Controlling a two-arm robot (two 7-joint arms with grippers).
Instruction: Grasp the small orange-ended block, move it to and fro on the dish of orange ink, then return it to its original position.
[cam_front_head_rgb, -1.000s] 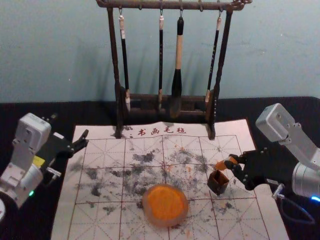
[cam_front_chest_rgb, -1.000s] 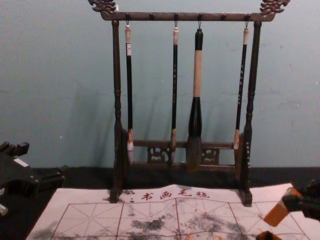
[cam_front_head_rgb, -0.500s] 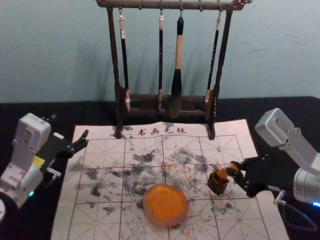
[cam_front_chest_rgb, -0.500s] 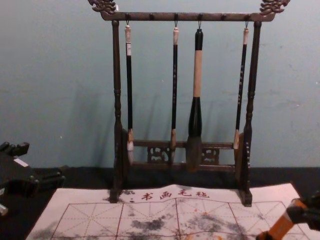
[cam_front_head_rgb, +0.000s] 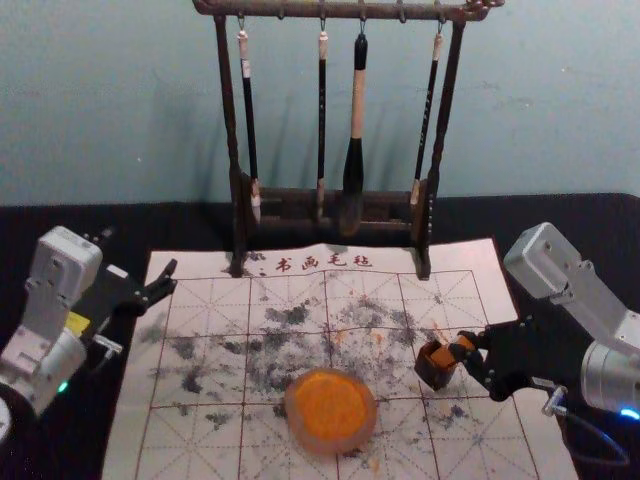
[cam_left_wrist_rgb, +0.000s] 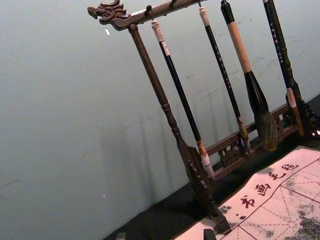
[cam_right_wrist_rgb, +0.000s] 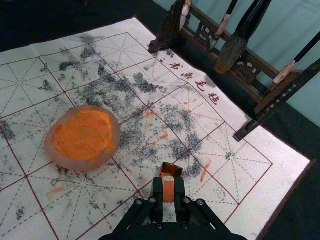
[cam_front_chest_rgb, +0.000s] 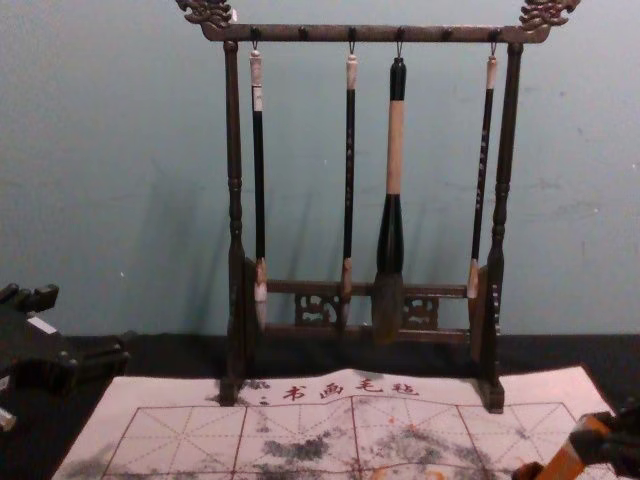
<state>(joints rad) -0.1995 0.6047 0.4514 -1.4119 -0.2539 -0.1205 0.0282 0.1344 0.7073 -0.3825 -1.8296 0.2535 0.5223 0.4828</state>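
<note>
My right gripper (cam_front_head_rgb: 469, 353), also in the right wrist view (cam_right_wrist_rgb: 169, 184), is shut on the small orange block (cam_front_head_rgb: 447, 352). The block slants down toward the small dark brown holder (cam_front_head_rgb: 433, 368), its lower end at the holder's opening; how deep it reaches inside I cannot tell. In the chest view the block (cam_front_chest_rgb: 566, 462) leans beside the holder (cam_front_chest_rgb: 528, 471). The round dish of orange ink (cam_front_head_rgb: 331, 410) lies front-centre on the felt mat. Parked at the far left, my left gripper (cam_front_head_rgb: 139, 254) stands open, its fingertips apart in the left wrist view (cam_left_wrist_rgb: 165, 235).
A wooden rack (cam_front_head_rgb: 335, 193) with several hanging brushes stands at the mat's back edge. The white gridded mat (cam_front_head_rgb: 200, 440) carries grey and orange stains and lies on a black-covered table (cam_front_head_rgb: 80, 220).
My right gripper has lowered and shifted left with the block, carrying it from above and beside the holder to its opening. The left arm has stayed still.
</note>
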